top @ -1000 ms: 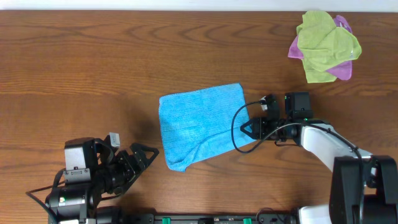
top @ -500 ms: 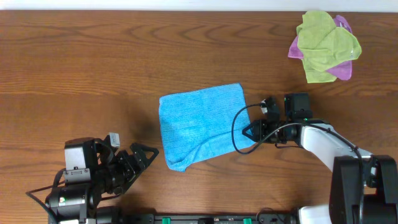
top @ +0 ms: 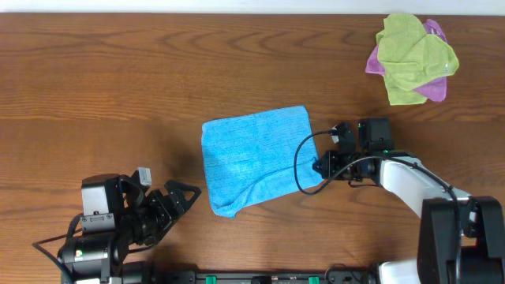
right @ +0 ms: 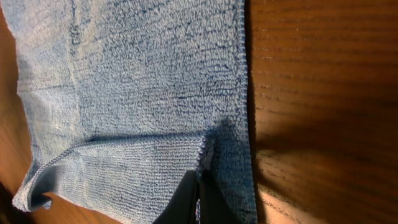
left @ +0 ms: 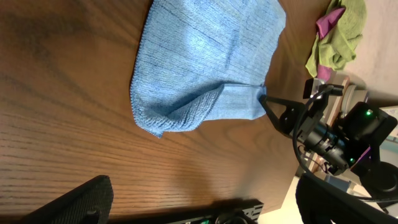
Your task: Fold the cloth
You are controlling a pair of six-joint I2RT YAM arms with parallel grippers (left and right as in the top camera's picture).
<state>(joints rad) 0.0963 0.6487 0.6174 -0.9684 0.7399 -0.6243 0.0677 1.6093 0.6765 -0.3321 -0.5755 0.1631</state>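
the cloth [left: 205,56] lies on the wooden table [left: 62,124] in the upper middle of the frame, its lower edge doubled over in a narrow flap. at the flap's right end the right gripper [left: 266,98] points in from the right, its black tips drawn together and touching the cloth's edge. the right arm [left: 348,134] behind it carries looped cable and a green light. a green cloth [left: 347,28] and a purple cloth [left: 323,20] lie bunched in the upper right corner. the left gripper [left: 202,190] is spread wide, its blurred fingers [left: 74,202] in the bottom corners.
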